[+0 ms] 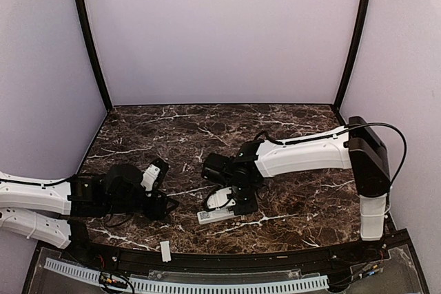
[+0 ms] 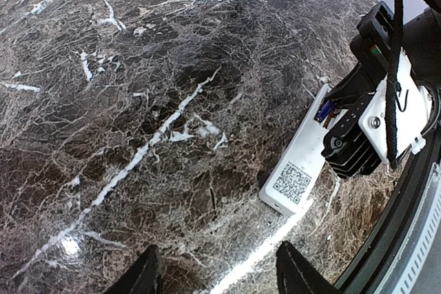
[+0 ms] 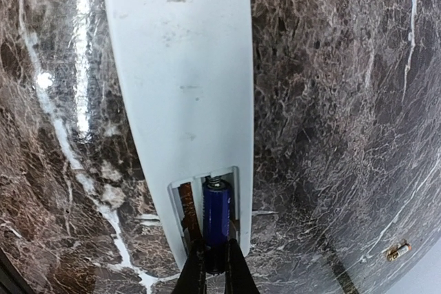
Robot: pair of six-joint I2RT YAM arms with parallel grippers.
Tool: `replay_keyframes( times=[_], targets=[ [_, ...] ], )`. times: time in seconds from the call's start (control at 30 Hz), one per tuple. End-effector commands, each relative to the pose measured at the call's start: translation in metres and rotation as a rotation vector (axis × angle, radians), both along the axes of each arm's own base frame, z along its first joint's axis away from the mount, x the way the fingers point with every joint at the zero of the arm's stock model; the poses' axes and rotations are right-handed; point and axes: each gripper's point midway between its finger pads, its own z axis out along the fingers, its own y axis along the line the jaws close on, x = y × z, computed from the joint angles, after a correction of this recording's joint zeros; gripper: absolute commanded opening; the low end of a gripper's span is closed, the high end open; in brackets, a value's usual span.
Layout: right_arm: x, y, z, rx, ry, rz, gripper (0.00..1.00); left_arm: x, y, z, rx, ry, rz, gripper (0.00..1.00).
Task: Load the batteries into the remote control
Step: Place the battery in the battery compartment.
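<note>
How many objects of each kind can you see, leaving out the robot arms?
Remote control: 1
Blue battery: 1
White flat strip: 1
Small gold-tipped item, too small to identify: 1
Total: 4

White remote control [image 3: 186, 101] face-down, back open, blue battery [image 3: 215, 222] inside

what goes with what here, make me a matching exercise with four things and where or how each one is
Things
1. remote control
2. battery
3. left gripper
4. white strip

Place or state
a. open, holding nothing
b. lying alone at the near edge of the table
c. lying back up, QR code showing
d. blue, pinched by the right gripper in the open battery bay

Pairs: 1-c, 2-d, 3-a, 4-b
</note>
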Motion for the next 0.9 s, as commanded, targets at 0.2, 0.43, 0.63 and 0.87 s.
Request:
replay_keyframes(
  times=[0.2, 0.43, 0.63, 0.87],
  targets=[
    [0.007, 0.0, -0.002, -0.031, -0.05, -0.054, 0.0, -0.003, 0.003, -0.003, 0.005, -0.009, -0.011, 0.55],
    [0.005, 0.002, 0.012, -0.004, -0.044, -0.061, 0.0, -0.003, 0.002, -0.002, 0.003, -0.011, -0.02, 0.55],
    [-0.001, -0.013, 0.018, -0.06, -0.024, -0.093, 0.0, -0.004, 0.0, -0.008, 0.02, 0.0, -0.034, 0.55],
    [0.003, -0.012, 0.016, -0.071, -0.047, -0.104, 0.0, -0.004, -0.004, -0.011, 0.029, 0.003, -0.05, 0.55]
  ],
)
